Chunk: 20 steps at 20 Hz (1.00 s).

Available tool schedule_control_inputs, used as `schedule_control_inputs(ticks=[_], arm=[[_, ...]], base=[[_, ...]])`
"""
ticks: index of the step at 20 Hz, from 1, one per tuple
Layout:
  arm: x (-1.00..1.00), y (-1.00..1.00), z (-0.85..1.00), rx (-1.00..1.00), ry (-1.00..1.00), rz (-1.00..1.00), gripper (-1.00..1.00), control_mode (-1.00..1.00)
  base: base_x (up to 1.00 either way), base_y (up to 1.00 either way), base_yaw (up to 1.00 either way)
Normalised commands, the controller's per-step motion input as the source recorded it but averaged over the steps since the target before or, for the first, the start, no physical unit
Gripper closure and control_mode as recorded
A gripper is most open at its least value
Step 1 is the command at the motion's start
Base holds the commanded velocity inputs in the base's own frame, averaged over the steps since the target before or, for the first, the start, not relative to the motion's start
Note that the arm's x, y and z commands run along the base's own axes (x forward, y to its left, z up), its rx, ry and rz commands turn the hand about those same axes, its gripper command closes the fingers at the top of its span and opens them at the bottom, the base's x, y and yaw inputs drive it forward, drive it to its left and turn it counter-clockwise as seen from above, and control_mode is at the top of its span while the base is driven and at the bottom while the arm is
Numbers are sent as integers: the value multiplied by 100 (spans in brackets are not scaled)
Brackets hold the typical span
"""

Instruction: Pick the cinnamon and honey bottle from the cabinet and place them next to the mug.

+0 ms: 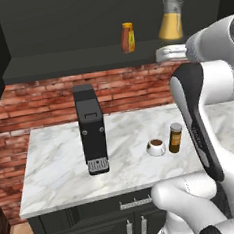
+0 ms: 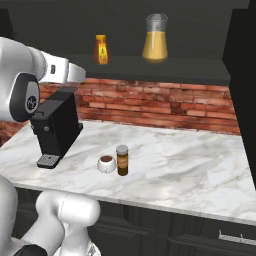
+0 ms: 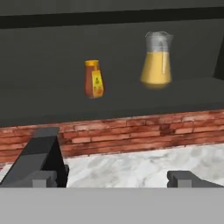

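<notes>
The honey bottle (image 1: pixel 127 37) (image 2: pixel 101 49) (image 3: pixel 93 79), amber with a yellow cap, stands upright on the dark cabinet shelf (image 1: pixel 59 64) (image 2: pixel 190 70). Down on the marble counter, the brown cinnamon jar (image 1: pixel 175 137) (image 2: pixel 122 160) stands right beside the white mug (image 1: pixel 156 146) (image 2: pixel 106 163) of dark liquid. My gripper (image 3: pixel 114 179) is open and empty, its fingertips wide apart. It is raised to about shelf height, faces the cabinet, and is still some way short of the honey bottle.
A glass pitcher of orange liquid (image 1: pixel 171 21) (image 2: pixel 155 40) (image 3: pixel 156 59) shares the shelf, to the right of the honey bottle. A black coffee machine (image 1: pixel 91 129) (image 2: pixel 55 127) stands on the counter (image 1: pixel 57 159) against the brick wall. Drawers sit below the counter edge.
</notes>
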Motion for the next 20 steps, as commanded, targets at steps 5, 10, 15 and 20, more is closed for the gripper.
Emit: schedule_control_inputs(ticks=[5, 10, 15, 20], arm=[[16, -1, 20, 1, 7, 15, -100, -100], [32, 3, 0, 3, 0, 12, -100, -100], [54, 20, -7, 0, 0, 1, -100, -100], [74, 19, -1, 0, 0, 0, -100, -100]], base=[[0, 0, 0], [0, 0, 0], [0, 0, 0], [0, 0, 0]])
